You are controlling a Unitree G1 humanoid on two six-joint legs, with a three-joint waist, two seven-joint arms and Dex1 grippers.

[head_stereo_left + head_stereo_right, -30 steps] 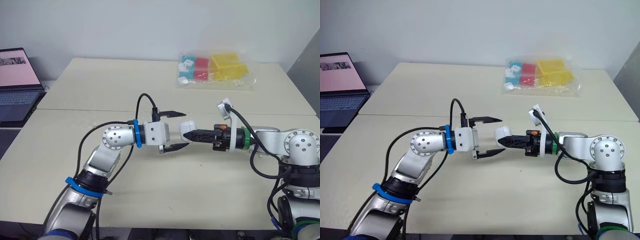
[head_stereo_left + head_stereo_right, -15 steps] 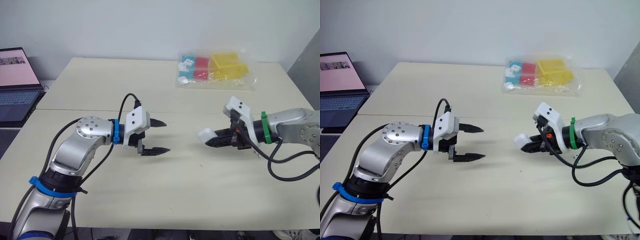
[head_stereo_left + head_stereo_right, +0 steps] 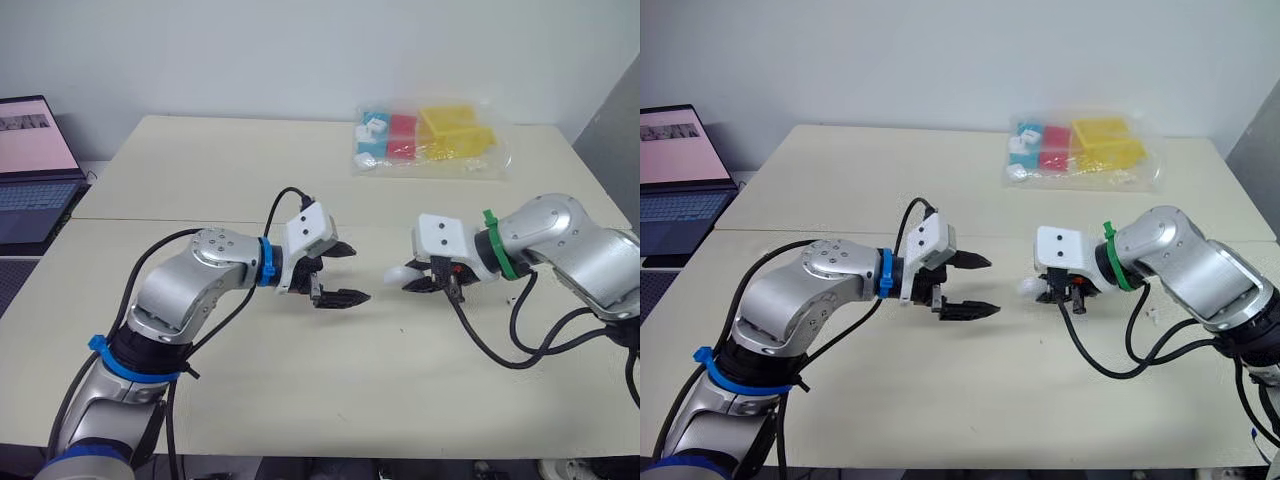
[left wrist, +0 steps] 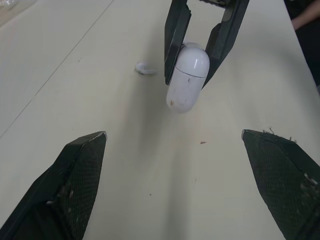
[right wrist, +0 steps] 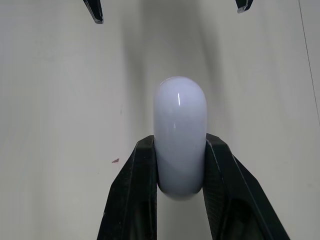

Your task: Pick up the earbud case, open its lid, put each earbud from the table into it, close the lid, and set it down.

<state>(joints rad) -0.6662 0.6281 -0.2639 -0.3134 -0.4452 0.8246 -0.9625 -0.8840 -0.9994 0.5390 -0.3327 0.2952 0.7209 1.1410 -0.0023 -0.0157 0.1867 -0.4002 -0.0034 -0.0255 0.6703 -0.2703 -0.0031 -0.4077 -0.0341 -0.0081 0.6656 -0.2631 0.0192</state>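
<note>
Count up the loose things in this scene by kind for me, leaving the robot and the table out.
earbud case: 1
earbud: 1 that I can make out
laptop: 1
bag of blocks: 1
total: 4

Bright, even light fell from above on the table (image 3: 250,170); shadows lay soft and faint. A thin glint marked the earbud case (image 5: 180,130).
</note>
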